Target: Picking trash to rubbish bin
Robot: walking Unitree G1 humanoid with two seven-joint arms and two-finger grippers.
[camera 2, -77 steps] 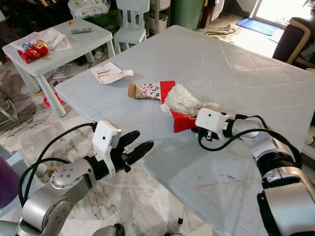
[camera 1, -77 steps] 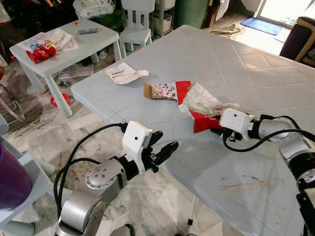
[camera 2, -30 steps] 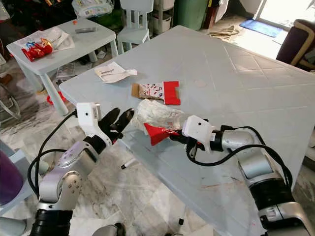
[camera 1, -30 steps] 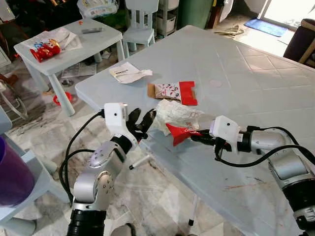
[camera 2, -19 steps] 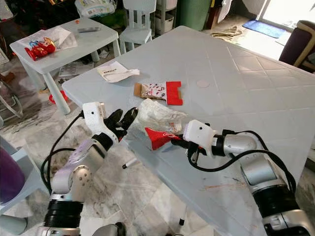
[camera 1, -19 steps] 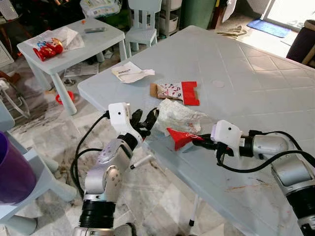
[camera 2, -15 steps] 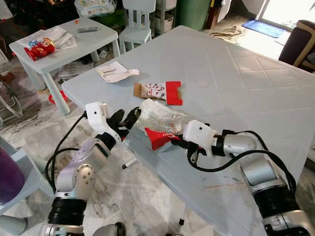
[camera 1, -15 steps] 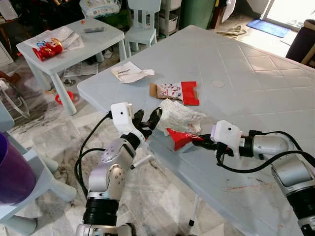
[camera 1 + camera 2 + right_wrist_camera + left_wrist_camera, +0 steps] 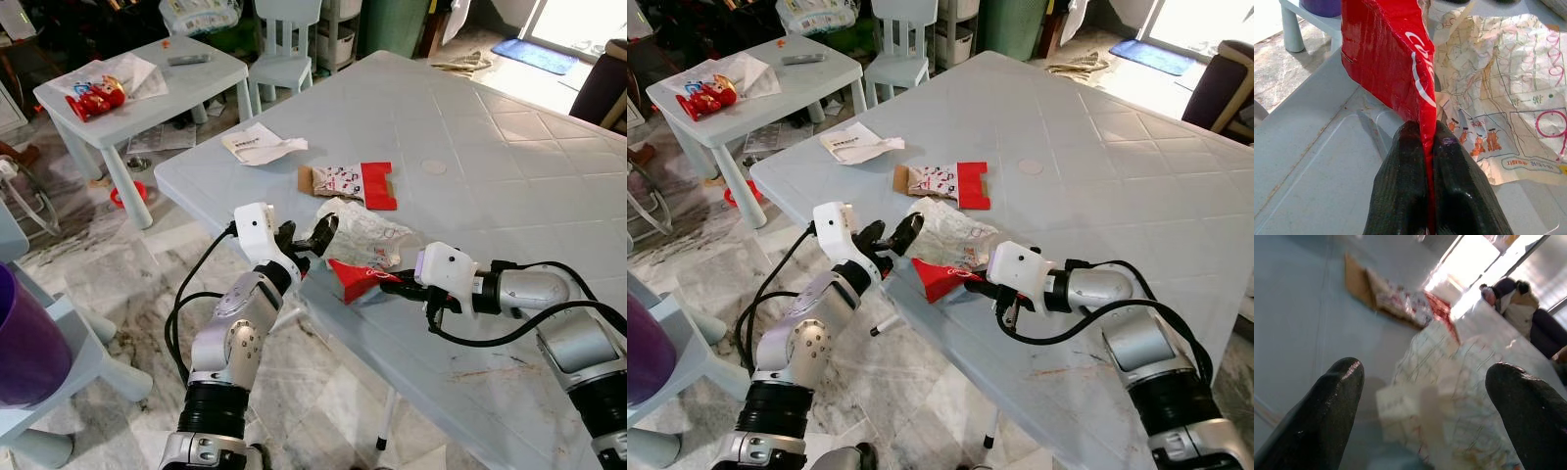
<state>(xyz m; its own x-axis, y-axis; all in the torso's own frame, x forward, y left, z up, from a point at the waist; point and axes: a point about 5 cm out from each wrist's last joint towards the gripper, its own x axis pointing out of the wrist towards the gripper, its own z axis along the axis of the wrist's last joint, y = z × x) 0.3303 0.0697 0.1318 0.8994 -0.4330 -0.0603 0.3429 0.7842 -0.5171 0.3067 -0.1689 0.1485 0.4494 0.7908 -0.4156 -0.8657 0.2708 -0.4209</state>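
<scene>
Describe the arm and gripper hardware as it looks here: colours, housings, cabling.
Both arms are silver metal with round, bolted joints. Each wrist carries a white boxy camera housing. The left gripper and right gripper each have two long black fingers with a finely textured surface. Loose black cables loop from each wrist back along the forearm.

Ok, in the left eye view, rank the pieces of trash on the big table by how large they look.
Largest to smallest:
1. Crumpled paper wrapper, partly hidden
2. Flattened snack box
3. White leaflet
4. Red wrapper, pinched in the right end effector

The box and leaflet look close; the leaflet lies farther away.
</scene>
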